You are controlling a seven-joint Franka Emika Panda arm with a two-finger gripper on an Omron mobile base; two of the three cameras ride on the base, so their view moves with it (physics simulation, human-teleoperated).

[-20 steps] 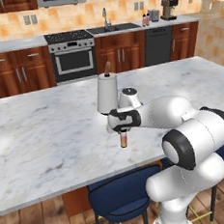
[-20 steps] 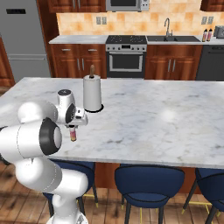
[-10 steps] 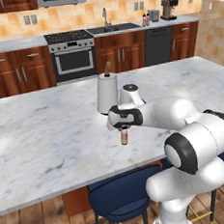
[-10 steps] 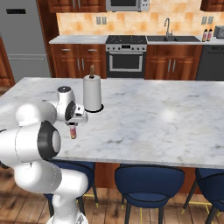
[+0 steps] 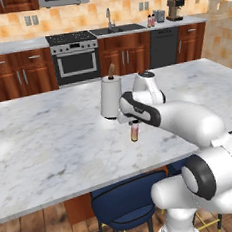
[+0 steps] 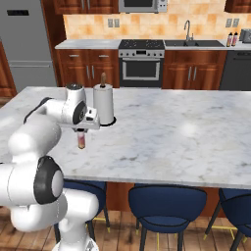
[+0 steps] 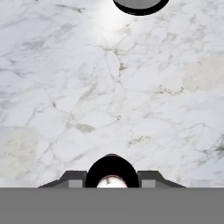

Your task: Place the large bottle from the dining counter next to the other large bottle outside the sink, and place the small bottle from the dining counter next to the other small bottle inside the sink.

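Observation:
My gripper (image 5: 134,124) is shut on a small pink-and-orange bottle (image 5: 134,132), holding it upright by the top just above the marble dining counter (image 5: 50,144). The right base view shows the same bottle (image 6: 81,141) hanging under the gripper (image 6: 81,132), left of the paper towel roll. In the hand view the bottle's dark cap (image 7: 112,171) sits between the fingertips (image 7: 72,177). The sink (image 5: 117,29) lies in the far counter, and two small-looking bottles (image 5: 151,20) stand on the counter to its right.
A paper towel roll (image 5: 109,96) on a dark base stands on the dining counter right beside the gripper. Blue stools (image 5: 129,204) sit under the near edge. Stove (image 5: 74,56), dishwasher and coffee machine (image 5: 175,9) line the far wall.
The gripper has lifted the small bottle a little higher off the dining counter and drifted slightly away from the paper towel roll.

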